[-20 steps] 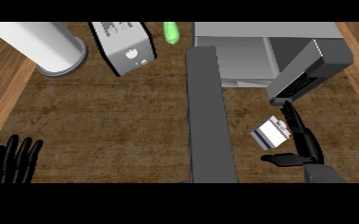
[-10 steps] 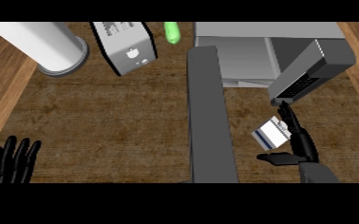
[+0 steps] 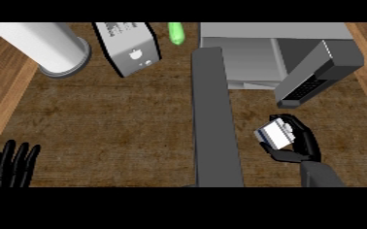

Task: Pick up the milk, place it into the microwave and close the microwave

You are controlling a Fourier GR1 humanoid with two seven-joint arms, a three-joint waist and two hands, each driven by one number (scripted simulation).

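The milk (image 3: pixel 275 134) sits clamped in the curled right hand (image 3: pixel 295 140), just below the open microwave (image 3: pixel 269 58), slightly nearer it than a second ago. The microwave's inside holds nothing. The left hand (image 3: pixel 18 162) rests with straight fingers at the desk's (image 3: pixel 108 121) lower left.

Dark wooden counter (image 3: pixel 108 121)

— What shows of the robot at five o'clock?
— A black right hand (image 3: pixel 297 143) with slim fingers, on a dark grey forearm (image 3: pixel 323 175).
— And at eight o'clock?
— The black left hand (image 3: pixel 17 164), narrow fingers only.
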